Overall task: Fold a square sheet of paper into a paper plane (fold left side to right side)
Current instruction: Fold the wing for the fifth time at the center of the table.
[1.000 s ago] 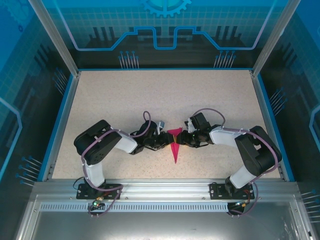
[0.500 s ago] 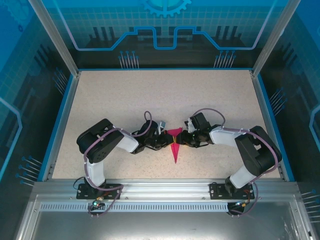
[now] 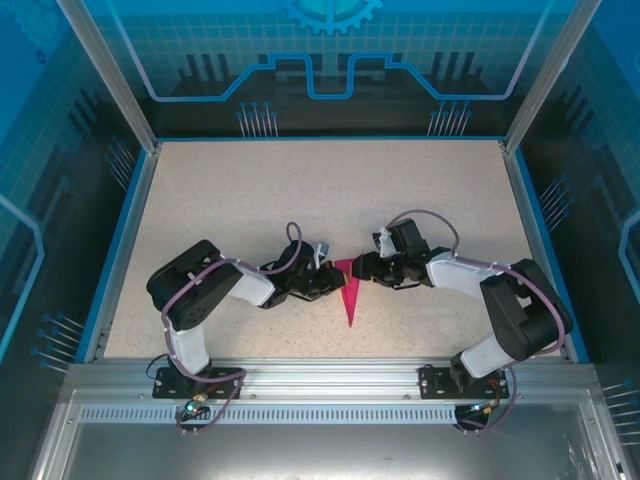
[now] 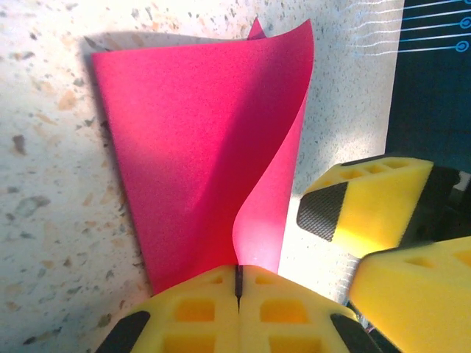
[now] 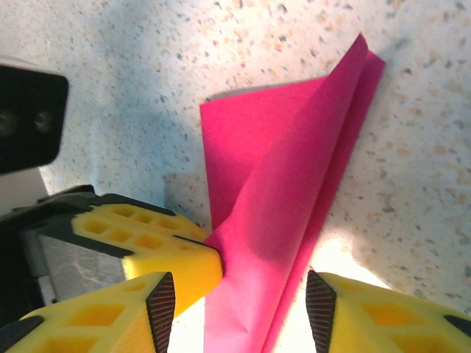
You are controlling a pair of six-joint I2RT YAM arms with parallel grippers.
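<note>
**A:** Since the right gripper (image 3: 360, 268) was pinching a second ago, what has changed from above?

**B:** It has backed off a little and spread its fingers. The left gripper (image 3: 328, 285) has clamped onto the folded paper (image 3: 350, 300), which lies on the table (image 3: 220, 200) between the two arms, tip toward the bases.

**A:** And the left wrist camera?

**B:** The left gripper (image 4: 239, 285) is clenched on the near edge of the folded paper (image 4: 191, 147). One flap curls up instead of lying flat.

**A:** The right wrist?

**B:** The right gripper (image 5: 239, 305) is released, with a finger on each side of the folded paper (image 5: 287, 169) and no squeeze. I read it as folding work: the left now holds the paper in place, and the right has just let go after pinching the fold.
</note>
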